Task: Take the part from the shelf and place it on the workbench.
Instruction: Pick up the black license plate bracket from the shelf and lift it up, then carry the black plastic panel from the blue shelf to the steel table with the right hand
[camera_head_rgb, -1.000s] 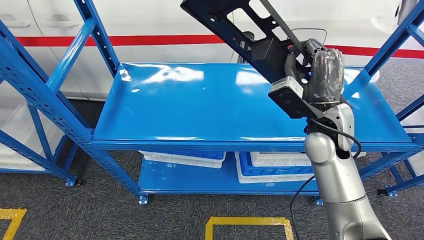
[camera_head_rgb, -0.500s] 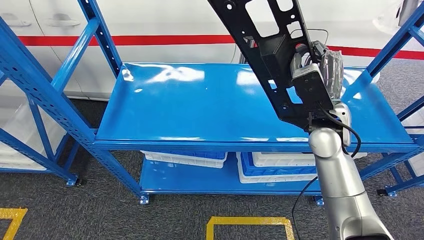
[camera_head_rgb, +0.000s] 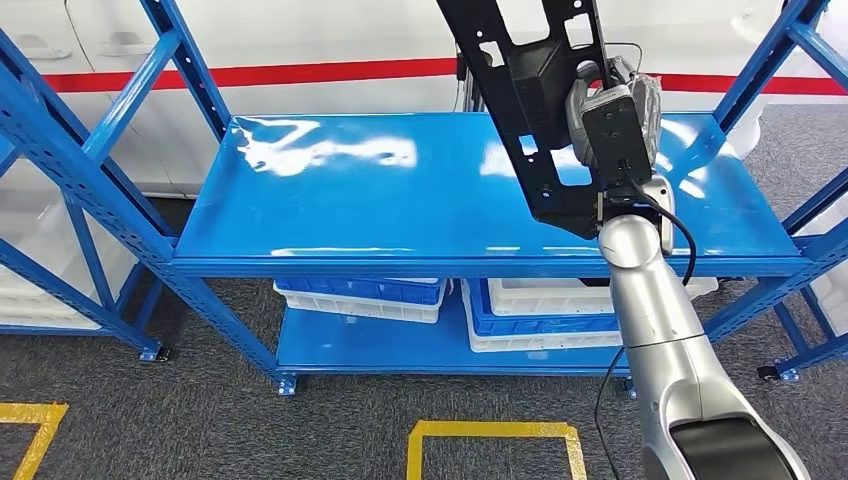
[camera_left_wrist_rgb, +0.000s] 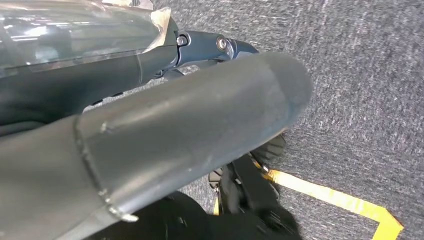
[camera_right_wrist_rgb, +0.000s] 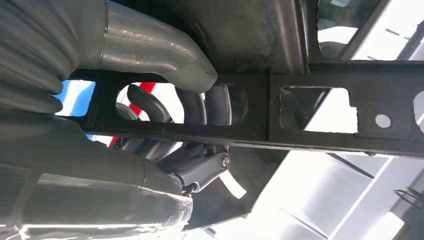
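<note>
A long black metal part (camera_head_rgb: 530, 110) with cut-out openings stands steeply tilted, almost upright, above the right half of the blue shelf board (camera_head_rgb: 380, 200). My right hand (camera_head_rgb: 650, 100) grips it near its lower end and holds it off the board. In the right wrist view my thumb and dark fingers (camera_right_wrist_rgb: 200, 107) wrap through an opening of the part (camera_right_wrist_rgb: 320, 135). My left hand (camera_left_wrist_rgb: 190, 125) hangs over grey carpet with its thumb stretched out and nothing in it.
Blue slanted uprights (camera_head_rgb: 90, 180) frame the shelf on both sides. White and blue bins (camera_head_rgb: 560, 310) sit on the lower level. The side of a white car with a red stripe (camera_head_rgb: 330, 72) runs behind. Yellow floor tape (camera_head_rgb: 490, 435) marks the carpet in front.
My right hand has turned the part from a diagonal slant to almost upright above the board. The whole picture has shifted slightly.
</note>
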